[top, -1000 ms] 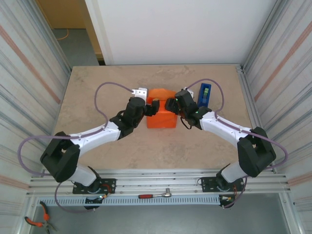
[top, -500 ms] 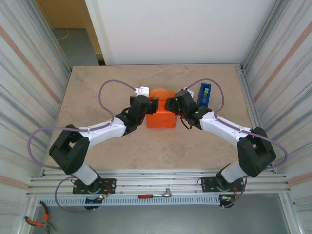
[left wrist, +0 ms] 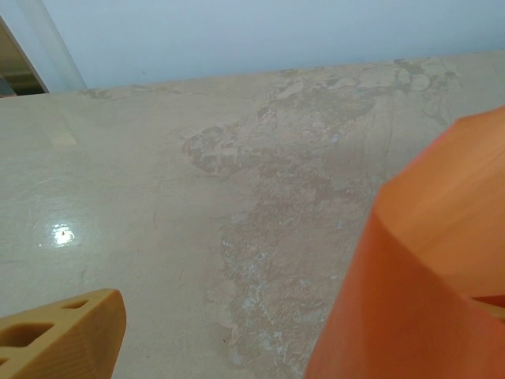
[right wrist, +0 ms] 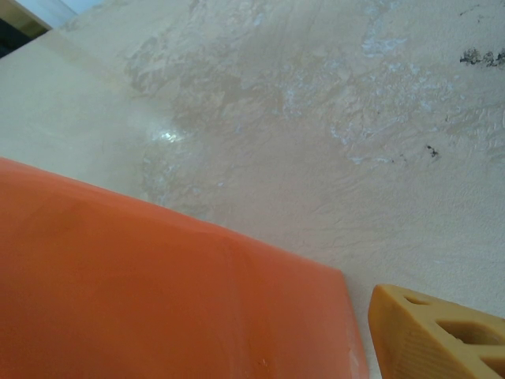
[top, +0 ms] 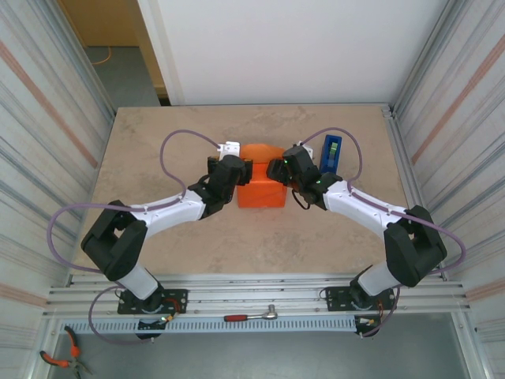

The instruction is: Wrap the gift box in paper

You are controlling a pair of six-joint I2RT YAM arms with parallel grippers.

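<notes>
Bright orange paper sheet (top: pixel 262 189): folded into a blocky bundle, midway between the left and right edges of the beige tabletop (top: pixel 158 150), nearer its far edge. Left gripper (top: pixel 241 170): at the bundle's left side, jaws apart, one tan finger (left wrist: pixel 55 335) clear of the paper. Right gripper (top: pixel 276 169): at the bundle's right side, jaws apart. Blue tape dispenser (top: pixel 332 151): beside the right gripper, toward the right edge.

- Orange paper (left wrist: pixel 426 268) fills the 3–5 o'clock area, rising off the surface (left wrist: pixel 197 174). Creased faces meet at a corner approx. 4 o'clock.
- L finger (left wrist: pixel 63 335): one tan tip at 8 o'clock w/ small cut-out holes. It's well apart from the paper, bare surface btwn them.
- Surface is beige and marbled, w/ a darker blotchy patch from centre twd 1 o'clock.
- Glare spot (left wrist: pixel 61 234) at 9 o'clock.
- Pale wall (left wrist: pixel 276 31) runs across 12 o'clock.
- White strip (left wrist: pixel 43 51) at 11 o'clock; can't tell what it is.
</notes>
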